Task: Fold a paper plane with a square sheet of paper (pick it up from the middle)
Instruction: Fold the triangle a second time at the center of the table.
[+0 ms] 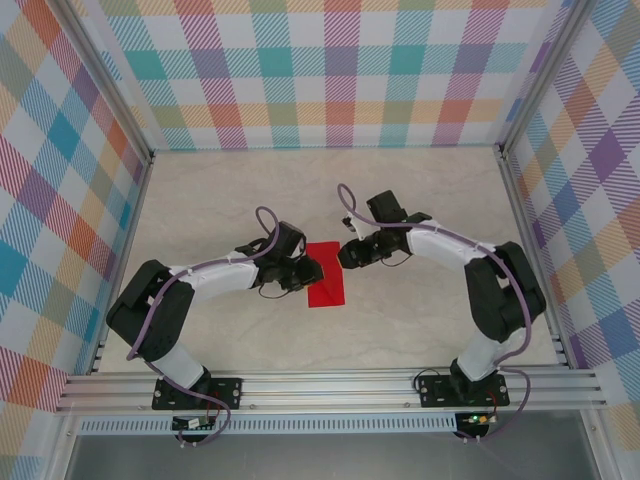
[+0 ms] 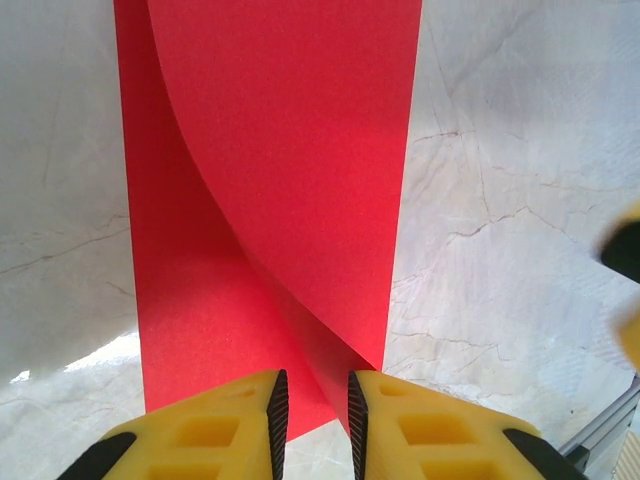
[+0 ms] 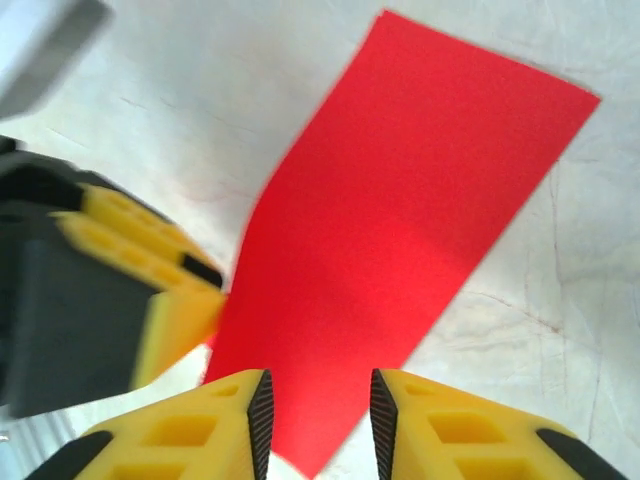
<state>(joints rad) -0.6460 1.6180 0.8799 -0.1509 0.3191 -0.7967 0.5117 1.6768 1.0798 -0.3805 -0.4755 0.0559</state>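
The square sheet of paper (image 1: 330, 285) is bright red and lies mid-table as an upright rectangle, not as a paper plane. In the left wrist view its upper layer (image 2: 290, 150) curls up off the lower layer (image 2: 190, 320). My left gripper (image 1: 306, 272) is at the sheet's left edge, and my left gripper (image 2: 313, 390) is slightly open, the lifted layer's corner resting against the right pad (image 2: 357, 410). My right gripper (image 1: 350, 256) is at the right edge. My right gripper (image 3: 318, 390) hangs open over a corner of the paper (image 3: 400, 230), with the left gripper's fingers (image 3: 150, 270) beside it.
The pale marble tabletop (image 1: 420, 200) is boxed in by checkered walls (image 1: 330, 70) at the back and both sides. An aluminium rail (image 1: 330, 385) carrying the arm bases runs along the near edge. The right gripper's finger (image 2: 628, 262) shows blurred at the left wrist view's right edge.
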